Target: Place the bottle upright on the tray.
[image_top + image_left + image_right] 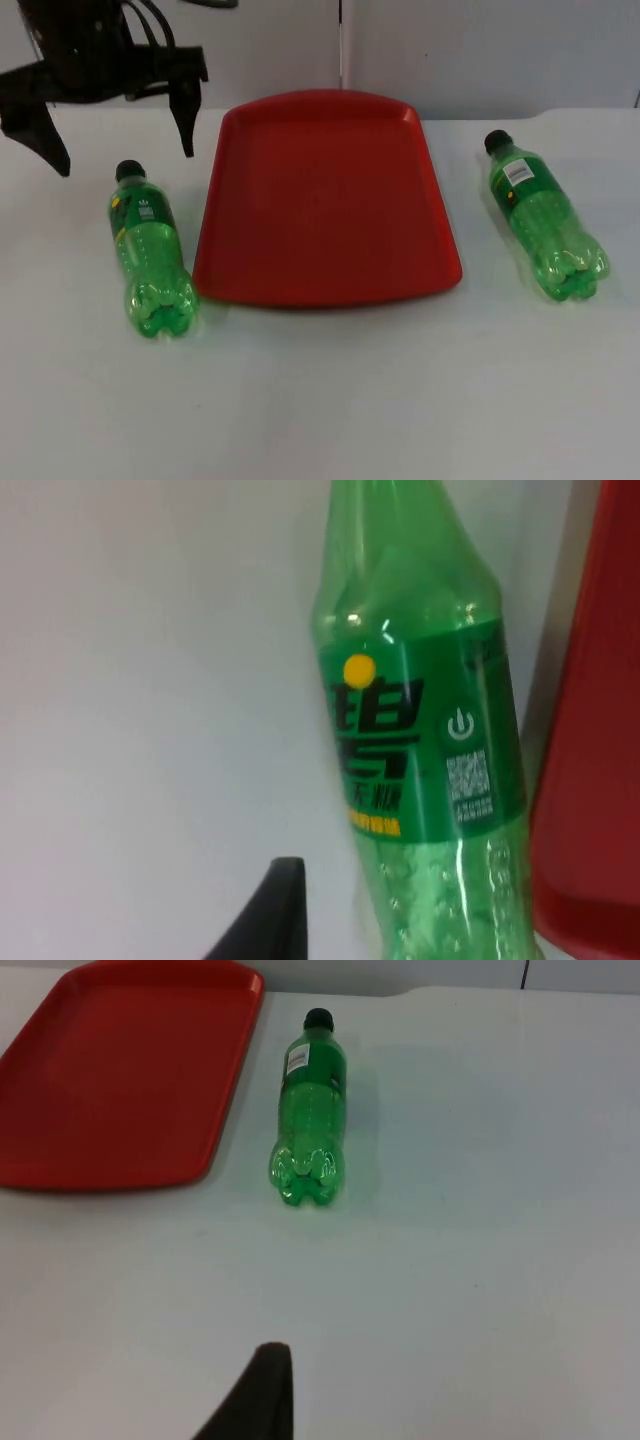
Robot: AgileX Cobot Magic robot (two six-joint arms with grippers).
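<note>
White table [330, 400]: red tray [325, 200] between two lying bottles [150, 250].

Left bottle [420, 750] cut off at cap and base in left wrist view; tray [590, 780] reduced to one edge there, and its left side [120, 1070] cropped in right wrist view; label print unreadable

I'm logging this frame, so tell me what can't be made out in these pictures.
- Left bottle: cap and base cut off by the left wrist view's edges.
- Left gripper: open above the left bottle's cap; its arm cut off by the top view's edge.
- Right bottle: white label print too small.
- Red tray: cut off in both wrist views.
</note>
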